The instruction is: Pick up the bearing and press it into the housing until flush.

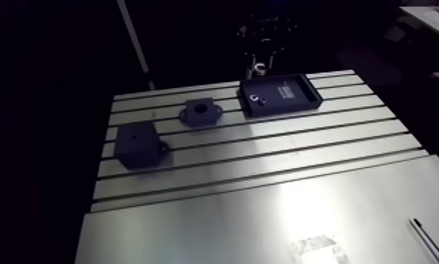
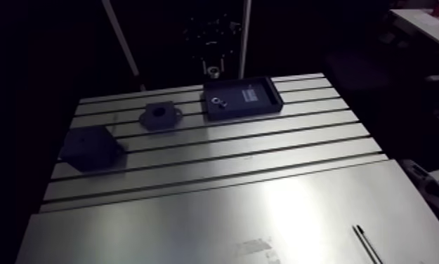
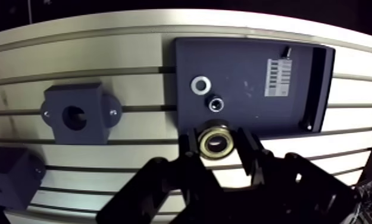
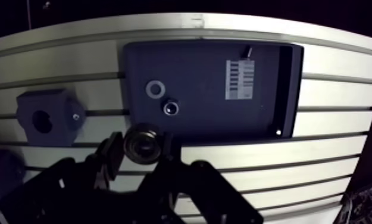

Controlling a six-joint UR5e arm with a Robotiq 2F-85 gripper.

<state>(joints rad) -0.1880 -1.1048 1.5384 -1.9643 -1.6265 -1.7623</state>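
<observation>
Hand [image 3: 216, 145] clamped on round metal bearing [image 3: 215, 143]. Dark rectangular tray [image 3: 247, 65] on slotted table [image 3: 134, 53] holds flat washer [image 3: 200, 84] and small ring [image 3: 216, 103]; blocky housing [image 3: 78, 113], round bore, left of tray.

Below me the slotted table [image 1: 264, 210] is carrying a dark tray [image 1: 272, 105], a housing [image 1: 200, 112] and a dark block [image 1: 139, 145], all lying apart.

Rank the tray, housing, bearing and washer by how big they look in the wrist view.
Largest to smallest:
tray
housing
bearing, but it is held up nearer the camera in the gripper, so its lead over the washer is unsure
washer
</observation>
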